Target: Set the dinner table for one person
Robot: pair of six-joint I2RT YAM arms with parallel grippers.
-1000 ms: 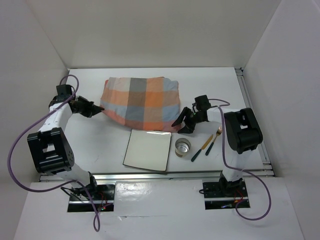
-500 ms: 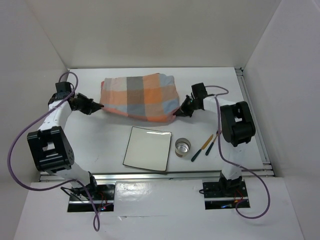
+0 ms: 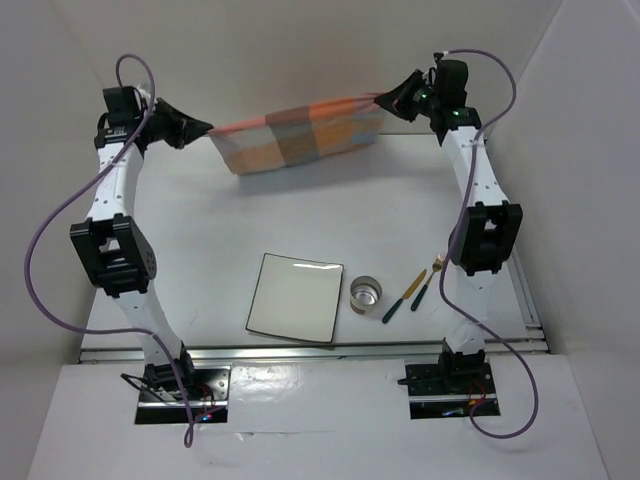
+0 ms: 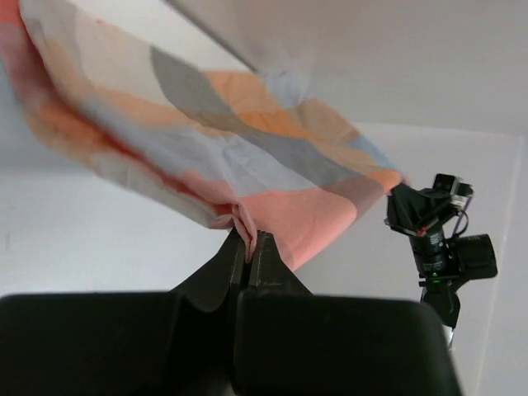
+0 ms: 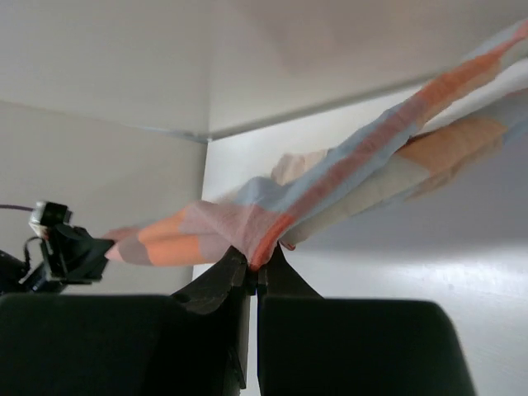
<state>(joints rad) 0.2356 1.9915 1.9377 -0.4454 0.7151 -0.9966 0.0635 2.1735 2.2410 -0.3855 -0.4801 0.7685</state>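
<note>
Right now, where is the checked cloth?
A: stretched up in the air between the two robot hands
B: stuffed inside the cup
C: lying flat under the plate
A: the left gripper and the right gripper each pinch one end of the cloth, which hangs stretched above the dinner table. The plate and cup sit apart from it, nearer the arm bases.

The top camera looks down on the cloth (image 3: 300,140) from afar. Each wrist camera faces it close up from opposite ends; all views share it.
</note>
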